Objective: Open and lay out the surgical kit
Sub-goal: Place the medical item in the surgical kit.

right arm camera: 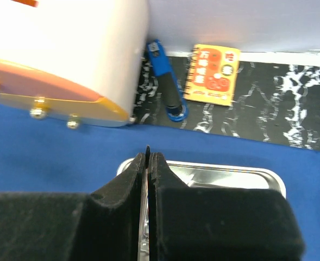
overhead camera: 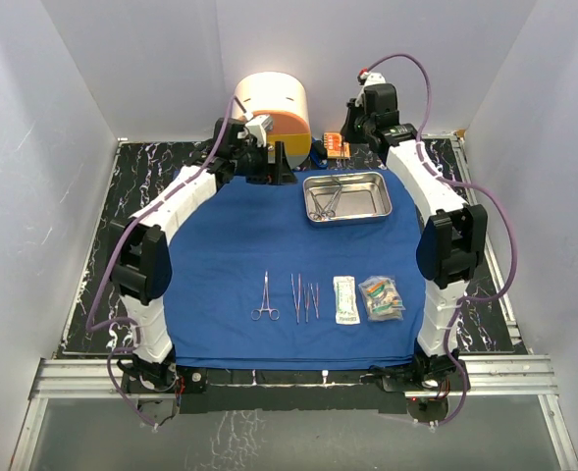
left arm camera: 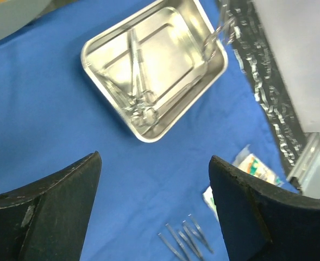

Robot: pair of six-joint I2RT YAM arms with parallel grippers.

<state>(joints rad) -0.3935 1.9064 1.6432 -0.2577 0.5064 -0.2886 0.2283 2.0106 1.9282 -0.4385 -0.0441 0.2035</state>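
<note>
The royal-blue cloth (overhead camera: pixel 239 235) lies spread flat. The steel tray (overhead camera: pixel 367 212) sits at its far right with some instruments (overhead camera: pixel 326 201) inside. A scissor-handled forceps (overhead camera: pixel 265 299), several tweezers (overhead camera: pixel 305 297) and two clear packets (overhead camera: pixel 345 299) (overhead camera: pixel 382 297) lie in a row near the front. My left gripper (left arm camera: pixel 154 185) is open and empty above the cloth (left arm camera: pixel 51 119), with the tray (left arm camera: pixel 149 136) ahead of it. My right gripper (right arm camera: pixel 149 155) is shut above the tray's rim (right arm camera: pixel 225 173). A thin dark sliver shows at its tips, and I cannot tell what it is.
The round cream-and-orange container (overhead camera: pixel 274 103) stands at the back, close to my left wrist. A small orange notepad (overhead camera: pixel 336 147) and a blue pen (right arm camera: pixel 165 76) lie on the black marbled table behind the tray. White walls enclose the sides and back.
</note>
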